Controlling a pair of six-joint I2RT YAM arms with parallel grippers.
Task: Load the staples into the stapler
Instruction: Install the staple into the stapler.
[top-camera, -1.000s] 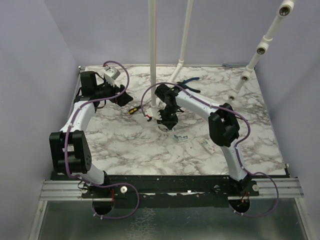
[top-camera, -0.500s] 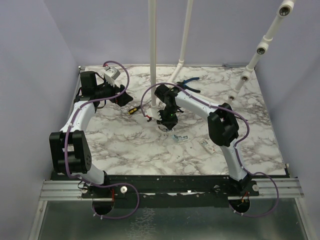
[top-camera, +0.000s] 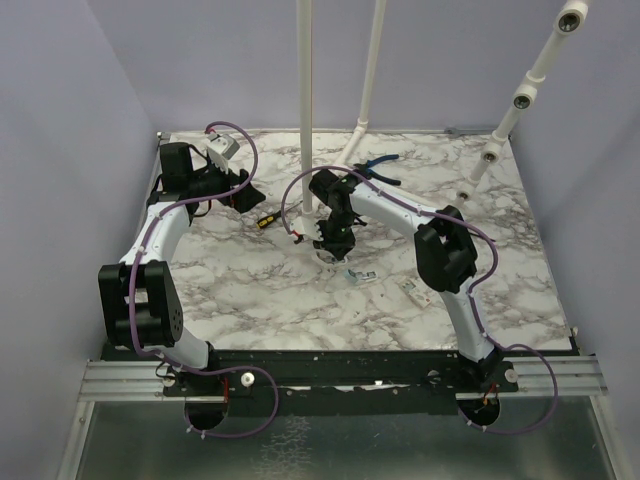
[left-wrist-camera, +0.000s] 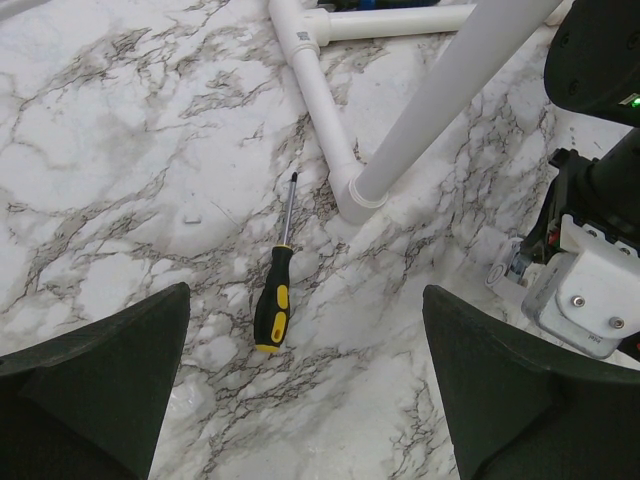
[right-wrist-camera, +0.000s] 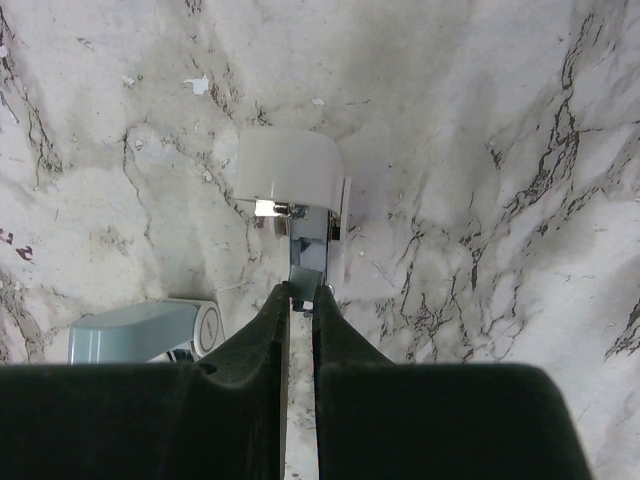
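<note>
Two pincers in view. Right pincer (right-wrist-camera: 302, 290) is nearly closed, its fingertips nipping the thin silvery metal strip that sticks out of the small pale blocky mini stapler (right-wrist-camera: 290, 172). The mini stapler lies on the white-grey marbled desk (right-wrist-camera: 500, 150), approx. mid-desk, near the base of the upright white plastic pipe (top-camera: 305, 100). A pale blue-green block (right-wrist-camera: 140, 330) sits just beside the fingers, poss. the stapler's other half, can't tell. Left pincer (top-camera: 240, 188) gapes fully wide w/ nothing held, at the desk's left rear. A black-and-yellow-handled screwdriver (left-wrist-camera: 275, 300) lies flat below it.
</note>
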